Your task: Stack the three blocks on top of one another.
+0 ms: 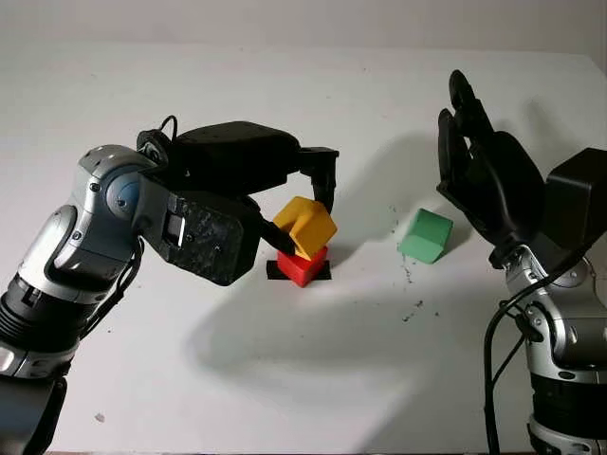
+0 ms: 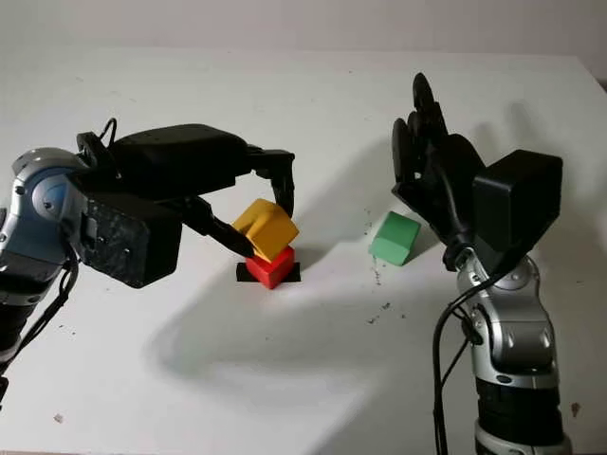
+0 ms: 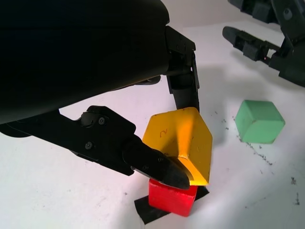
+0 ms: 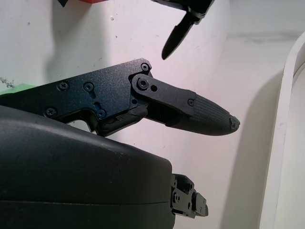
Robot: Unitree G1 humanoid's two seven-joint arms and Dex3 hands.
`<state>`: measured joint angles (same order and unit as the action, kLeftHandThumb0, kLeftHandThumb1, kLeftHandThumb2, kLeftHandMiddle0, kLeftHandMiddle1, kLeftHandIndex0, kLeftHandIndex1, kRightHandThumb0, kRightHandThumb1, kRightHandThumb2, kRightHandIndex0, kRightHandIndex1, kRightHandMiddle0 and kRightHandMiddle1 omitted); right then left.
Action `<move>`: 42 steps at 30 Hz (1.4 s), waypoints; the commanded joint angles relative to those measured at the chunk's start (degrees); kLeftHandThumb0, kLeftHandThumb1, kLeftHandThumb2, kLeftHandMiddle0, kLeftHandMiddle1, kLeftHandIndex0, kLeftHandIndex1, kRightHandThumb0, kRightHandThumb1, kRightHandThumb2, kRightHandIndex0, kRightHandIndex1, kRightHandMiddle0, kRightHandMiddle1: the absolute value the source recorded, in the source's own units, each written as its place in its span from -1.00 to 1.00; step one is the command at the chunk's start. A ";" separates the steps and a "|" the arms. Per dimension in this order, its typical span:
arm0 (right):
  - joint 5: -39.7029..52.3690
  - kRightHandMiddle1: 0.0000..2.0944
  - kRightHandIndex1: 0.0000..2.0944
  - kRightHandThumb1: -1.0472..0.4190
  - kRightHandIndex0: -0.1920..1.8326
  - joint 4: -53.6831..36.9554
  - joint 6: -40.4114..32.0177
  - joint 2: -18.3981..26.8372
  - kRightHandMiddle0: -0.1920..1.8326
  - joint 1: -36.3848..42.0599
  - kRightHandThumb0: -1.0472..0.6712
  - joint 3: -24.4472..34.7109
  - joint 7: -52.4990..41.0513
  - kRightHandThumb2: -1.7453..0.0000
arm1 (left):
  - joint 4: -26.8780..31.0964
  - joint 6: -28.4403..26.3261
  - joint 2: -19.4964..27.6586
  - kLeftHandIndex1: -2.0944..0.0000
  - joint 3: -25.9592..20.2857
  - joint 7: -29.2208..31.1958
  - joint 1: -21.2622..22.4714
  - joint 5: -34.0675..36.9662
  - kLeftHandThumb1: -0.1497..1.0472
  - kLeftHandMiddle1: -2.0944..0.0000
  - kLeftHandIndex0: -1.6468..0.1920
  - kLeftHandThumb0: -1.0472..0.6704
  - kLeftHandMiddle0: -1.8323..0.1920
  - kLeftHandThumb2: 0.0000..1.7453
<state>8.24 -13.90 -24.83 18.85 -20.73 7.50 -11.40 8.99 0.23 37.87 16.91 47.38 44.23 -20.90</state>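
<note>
My left hand (image 1: 305,220) is shut on the yellow block (image 1: 305,227), which is tilted and held just above the red block (image 1: 303,266). One finger (image 3: 183,88) presses its far side and another finger (image 3: 152,164) its near side. The red block (image 3: 172,199) stands on a small black patch (image 1: 275,271) in the middle of the white table (image 1: 313,360). The green block (image 1: 425,235) lies alone on the table to the right. My right hand (image 1: 474,166) is open, raised and pointing level just right of the green block (image 3: 259,121), apart from it.
Small dark specks (image 1: 413,308) dot the table in front of the green block. The table's far edge (image 1: 303,43) meets a pale wall.
</note>
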 commanded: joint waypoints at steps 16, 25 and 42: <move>-0.50 -1.00 -1.00 -1.00 -1.00 0.45 1.49 -0.92 -1.00 -0.42 -0.59 0.13 0.16 0.11 | -1.81 2.54 -0.57 -0.53 0.76 1.70 2.02 -2.07 1.00 0.95 0.59 -0.27 0.64 -0.93; -0.55 -1.00 -1.00 -1.00 -1.00 0.14 1.30 -1.03 -1.00 -0.21 -0.60 0.26 0.38 0.13 | -2.18 3.55 -1.70 -0.55 -0.07 0.58 1.25 -1.01 1.00 0.95 0.62 -0.25 0.62 -0.90; -0.22 -1.00 -1.00 -1.00 -1.00 0.51 1.12 -1.25 -1.00 -0.34 -0.60 0.39 0.19 0.13 | -2.17 2.98 -2.54 -0.68 0.48 0.73 1.76 -0.94 1.00 0.95 0.71 -0.24 0.63 -0.88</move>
<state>7.66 -13.41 -24.18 17.89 -20.78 7.49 -11.30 6.42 3.10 35.60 17.50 48.11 44.75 -21.72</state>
